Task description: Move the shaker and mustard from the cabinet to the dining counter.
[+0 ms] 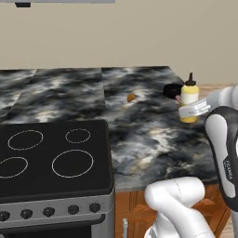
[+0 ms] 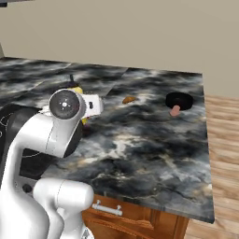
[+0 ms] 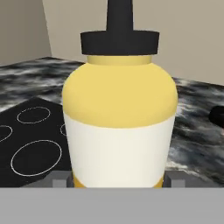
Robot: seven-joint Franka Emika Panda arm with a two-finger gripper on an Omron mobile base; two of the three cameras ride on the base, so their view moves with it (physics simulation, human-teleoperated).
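The mustard (image 3: 119,113), a yellow squeeze bottle with a dark pointed nozzle, stands upright between my fingertips (image 3: 60,178). My gripper (image 3: 118,179) is shut on its lower body. In the left base view the mustard (image 1: 189,93) sits at the right side of the dark marbled dining counter (image 1: 148,139), with my gripper (image 1: 189,112) around its lower half. I cannot tell whether its base touches the stone. In the right base view my arm covers most of the mustard (image 2: 77,89). The shaker and the cabinet are out of view.
A black bowl (image 2: 179,100) with a pink thing at its edge lies near the counter's far right. A small brown item (image 2: 129,99) lies mid-counter. The black cooktop (image 1: 56,153) is to the left, and wooden floor (image 2: 225,140) lies beyond the counter's right edge.
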